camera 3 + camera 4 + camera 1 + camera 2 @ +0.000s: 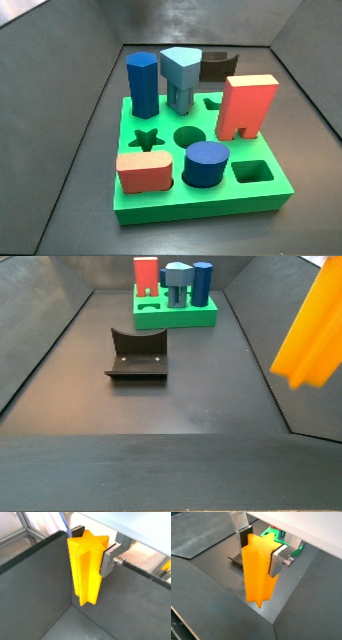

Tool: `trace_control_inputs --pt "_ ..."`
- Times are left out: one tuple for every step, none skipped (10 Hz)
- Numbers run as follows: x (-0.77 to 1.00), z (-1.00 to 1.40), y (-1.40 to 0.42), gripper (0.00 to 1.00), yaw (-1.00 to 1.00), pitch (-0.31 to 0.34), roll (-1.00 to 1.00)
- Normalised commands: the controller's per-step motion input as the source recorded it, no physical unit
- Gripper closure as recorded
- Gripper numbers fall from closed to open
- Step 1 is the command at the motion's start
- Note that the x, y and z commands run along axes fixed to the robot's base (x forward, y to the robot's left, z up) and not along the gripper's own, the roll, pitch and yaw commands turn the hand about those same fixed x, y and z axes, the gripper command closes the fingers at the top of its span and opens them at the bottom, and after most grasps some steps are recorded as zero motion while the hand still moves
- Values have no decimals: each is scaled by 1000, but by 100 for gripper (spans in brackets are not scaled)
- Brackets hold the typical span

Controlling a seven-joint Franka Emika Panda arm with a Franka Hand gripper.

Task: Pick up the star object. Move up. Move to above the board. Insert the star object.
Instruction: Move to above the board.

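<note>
Dark grey matte floor [201, 396], enclosed by sloping dark grey walls [40, 326] meeting at corners. The fixture [138, 356] stands on the floor. Lighting: even, diffuse.

Fixture [136, 356], red arch block [247, 106], blue column [142, 85]
</note>
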Motion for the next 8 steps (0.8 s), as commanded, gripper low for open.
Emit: trace_control_inputs --pt "11 368 53 100 -49 12 -157" --pt "8 200 40 100 -49 17 -149" --pt "214 33 -1000 100 330 410 176" --pt "215 30 -1000 100 333 401 191" --pt "211 34 -1000 100 246 301 233" --pt "209 34 -1000 100 117 141 126" --pt "209 34 -1000 100 79 94 97" --pt "205 36 -1000 100 35 36 59"
